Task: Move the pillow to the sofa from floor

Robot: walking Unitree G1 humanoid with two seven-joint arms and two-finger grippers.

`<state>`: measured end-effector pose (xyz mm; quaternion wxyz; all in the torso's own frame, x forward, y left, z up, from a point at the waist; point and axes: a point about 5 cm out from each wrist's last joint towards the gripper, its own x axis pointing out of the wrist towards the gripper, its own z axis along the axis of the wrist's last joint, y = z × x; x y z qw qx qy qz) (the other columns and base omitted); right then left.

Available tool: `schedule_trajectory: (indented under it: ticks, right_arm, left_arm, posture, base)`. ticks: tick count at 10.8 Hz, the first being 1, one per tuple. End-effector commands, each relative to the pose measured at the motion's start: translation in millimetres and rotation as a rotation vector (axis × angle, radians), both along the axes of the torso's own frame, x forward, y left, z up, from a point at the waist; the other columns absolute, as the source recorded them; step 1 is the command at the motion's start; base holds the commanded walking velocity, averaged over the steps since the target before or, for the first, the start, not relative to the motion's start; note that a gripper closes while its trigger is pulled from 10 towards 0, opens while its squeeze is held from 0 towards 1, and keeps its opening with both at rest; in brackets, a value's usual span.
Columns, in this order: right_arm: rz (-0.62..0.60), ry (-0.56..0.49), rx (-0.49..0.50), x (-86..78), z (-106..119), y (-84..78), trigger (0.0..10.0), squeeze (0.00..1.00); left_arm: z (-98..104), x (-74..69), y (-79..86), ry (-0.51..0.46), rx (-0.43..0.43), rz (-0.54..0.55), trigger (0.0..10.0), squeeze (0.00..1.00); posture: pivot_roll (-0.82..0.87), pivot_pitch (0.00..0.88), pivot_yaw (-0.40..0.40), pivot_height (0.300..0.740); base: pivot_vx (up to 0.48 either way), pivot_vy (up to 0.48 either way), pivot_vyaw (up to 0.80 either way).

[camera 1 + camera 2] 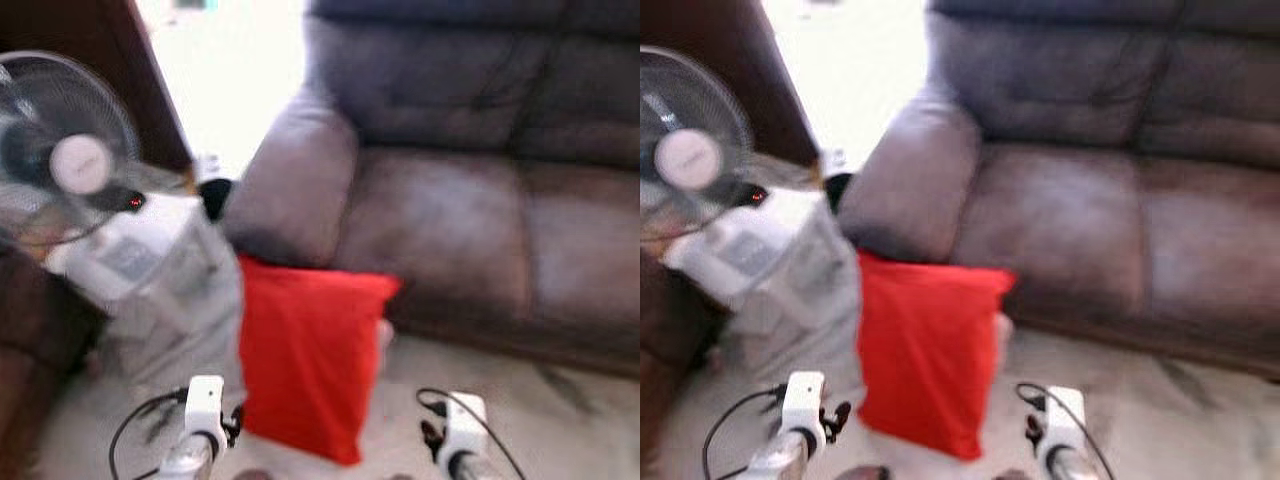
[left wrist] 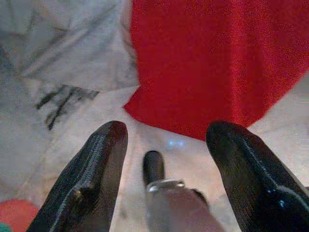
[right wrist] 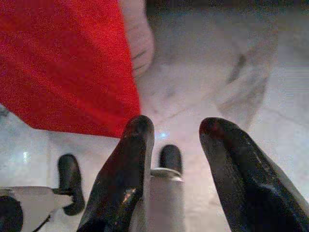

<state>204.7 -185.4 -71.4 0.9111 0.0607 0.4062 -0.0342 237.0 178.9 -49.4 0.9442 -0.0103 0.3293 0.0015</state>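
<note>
Nearest the camera, both arms were raised low in front of the body, grippers pointing mostly downward, one on each side of the red pillow (image 1: 312,352), which looked like a stance for taking it from both flanks. The left end effector (image 2: 166,137) had its two black fingers spread wide and empty, aimed at the pillow's lower corner, not touching it. The right end effector (image 3: 176,130) was likewise spread wide and held nothing, with the pillow's edge just beside it. The pillow stood upright on the pale marbled floor (image 1: 520,400), propped against the front of the sofa (image 1: 480,200) below the armrest, so it had not yet been lifted; leaning there probably kept it from falling flat. To the robot's left of the pillow a heap of grey-white cloth (image 1: 165,290) slumped against it. Farther left a fan (image 1: 65,160) stood near dark furniture, and behind everything the brown sofa's seat lay bare, ready to receive the pillow.
</note>
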Motion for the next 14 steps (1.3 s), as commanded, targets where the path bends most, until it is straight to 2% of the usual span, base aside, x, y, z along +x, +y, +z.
schedule_trajectory:
  ticks: [1,6,9,12,14]
  right_arm:
    - [0.007,0.025,0.022,-6.1,-4.6,8.9,10.0,0.0]
    - [0.0,0.026,0.026,-6.3,-4.7,9.0,10.0,0.0]
    - [0.002,0.016,0.031,-5.7,-4.2,9.7,10.0,0.0]
    - [-0.002,0.016,0.033,-5.9,-4.4,10.3,10.0,0.0]
    - [-0.007,0.024,0.046,-6.6,-5.0,11.4,10.0,0.0]
  left_arm:
    - [-6.5,-10.1,7.7,0.043,0.005,0.029,10.0,0.0]
    - [-6.9,-10.5,8.4,0.048,-0.003,0.04,10.0,0.0]
    - [-7.1,-10.8,9.4,0.052,0.0,0.04,10.0,0.0]
    - [-7.5,-11.5,10.5,0.057,0.003,0.04,10.0,0.0]
    - [-7.9,-12.2,11.3,0.062,0.005,0.038,10.0,0.0]
  posture:
    - [0.07,0.185,0.02,0.714]
    - [0.08,0.188,0.021,0.714]
    - [0.08,0.188,0.022,0.714]
    - [0.08,0.189,0.025,0.714]
    - [0.08,0.187,0.027,0.714]
  base:
    - [0.0,0.0,0.0]
    - [0.0,0.0,0.0]
    - [0.0,0.08,-0.4]
    - [0.0,0.241,0.0]
    - [0.0,0.281,-0.62]
